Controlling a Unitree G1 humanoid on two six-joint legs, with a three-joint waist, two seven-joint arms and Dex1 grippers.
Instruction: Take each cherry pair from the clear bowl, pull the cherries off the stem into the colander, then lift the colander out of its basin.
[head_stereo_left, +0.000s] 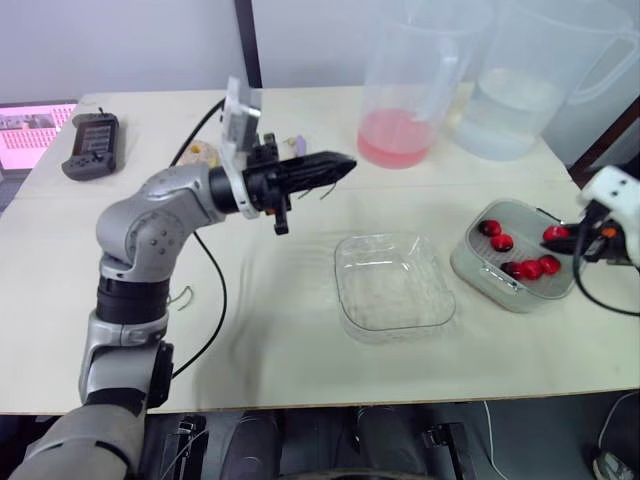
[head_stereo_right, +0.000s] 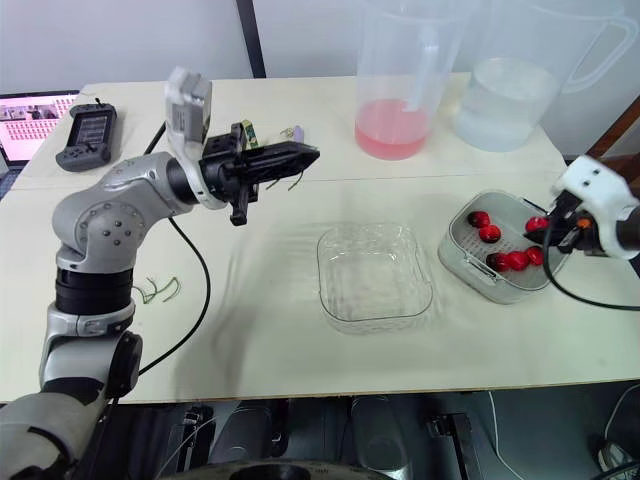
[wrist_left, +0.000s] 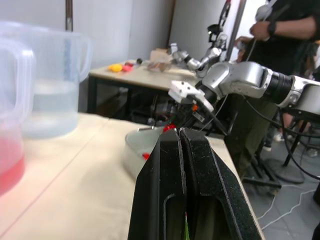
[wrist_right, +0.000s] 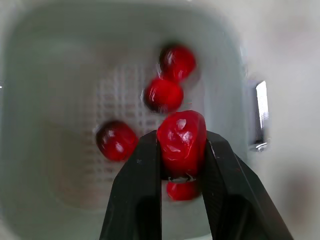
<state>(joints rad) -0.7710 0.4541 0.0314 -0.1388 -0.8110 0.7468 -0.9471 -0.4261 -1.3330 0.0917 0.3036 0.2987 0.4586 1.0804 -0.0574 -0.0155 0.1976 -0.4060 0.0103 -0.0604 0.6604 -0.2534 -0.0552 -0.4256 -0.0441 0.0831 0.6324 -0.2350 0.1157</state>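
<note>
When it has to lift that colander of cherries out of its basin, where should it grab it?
Probably the colander by its rim, pinched from straight above: it sits sunk in its basin, so its sides are covered. The small shiny tab at the edge looks a likely handle. The right gripper would first drop its cherry.

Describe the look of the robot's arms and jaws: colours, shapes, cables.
The left arm is silver-grey, in rounded segments with black joint rings; a white bracket stands at its wrist and a black cable trails from it. The right arm is the same silver, with a white wrist housing and black cables. Both pairs of jaws are black, long and tapering.
</note>
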